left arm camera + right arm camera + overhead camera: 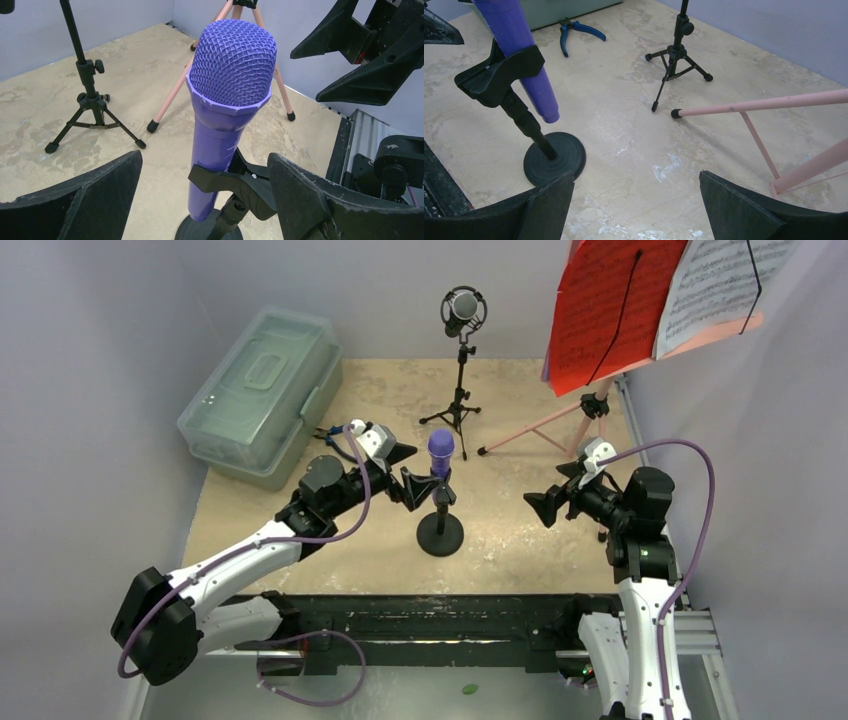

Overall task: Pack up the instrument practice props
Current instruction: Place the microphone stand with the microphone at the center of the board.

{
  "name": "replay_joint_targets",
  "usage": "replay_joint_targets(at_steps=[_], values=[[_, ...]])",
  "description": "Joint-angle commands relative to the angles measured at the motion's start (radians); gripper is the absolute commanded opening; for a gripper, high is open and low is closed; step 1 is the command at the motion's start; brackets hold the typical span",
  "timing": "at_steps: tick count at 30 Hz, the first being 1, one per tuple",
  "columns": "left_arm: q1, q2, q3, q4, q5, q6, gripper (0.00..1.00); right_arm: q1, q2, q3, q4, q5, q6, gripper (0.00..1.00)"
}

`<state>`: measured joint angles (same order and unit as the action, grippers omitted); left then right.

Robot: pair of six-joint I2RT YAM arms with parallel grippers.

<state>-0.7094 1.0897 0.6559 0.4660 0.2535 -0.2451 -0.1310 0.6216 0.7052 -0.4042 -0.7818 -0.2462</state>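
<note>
The purple microphone [440, 452] [232, 65] [519, 50] stands tilted in a black clip on a round-based stand [440, 535] [555, 157]. My left gripper [412, 472] [205, 157] is open just left of it, one finger on each side of its body, not touching. My right gripper [540, 508] [636, 175] hangs open over bare table to the right, holding nothing. A black-silver microphone [461, 308] sits on a black tripod [457, 410] [90, 100] [676, 55] at the back. The pink music rack's legs [560, 425] [764, 105] carry red [600, 310] and white pages [720, 285].
A clear greenish plastic case [262, 390] lies shut at the back left. Blue-handled pliers [325, 433] [574, 31] lie beside it, close behind my left gripper. Grey walls close in the table on three sides.
</note>
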Motion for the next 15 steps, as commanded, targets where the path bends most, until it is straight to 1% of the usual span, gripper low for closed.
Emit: replay_joint_targets(at_steps=[1,7,12,13,15], values=[[0.045,0.05,0.024,0.159,0.152,-0.035,0.95,0.004,0.001,0.01,0.005,-0.02,-0.014,0.99],[0.064,0.147,0.063,0.244,0.256,-0.048,0.92,0.004,0.001,0.01,0.004,-0.022,-0.014,0.99],[0.066,0.191,0.091,0.268,0.298,-0.027,0.87,0.004,0.005,0.011,0.004,-0.023,-0.014,0.99],[0.066,0.197,0.096,0.274,0.307,-0.024,0.85,0.004,0.004,0.012,0.004,-0.024,-0.014,0.99],[0.066,0.211,0.11,0.275,0.328,-0.017,0.78,0.004,0.005,0.013,0.004,-0.024,-0.016,0.99]])
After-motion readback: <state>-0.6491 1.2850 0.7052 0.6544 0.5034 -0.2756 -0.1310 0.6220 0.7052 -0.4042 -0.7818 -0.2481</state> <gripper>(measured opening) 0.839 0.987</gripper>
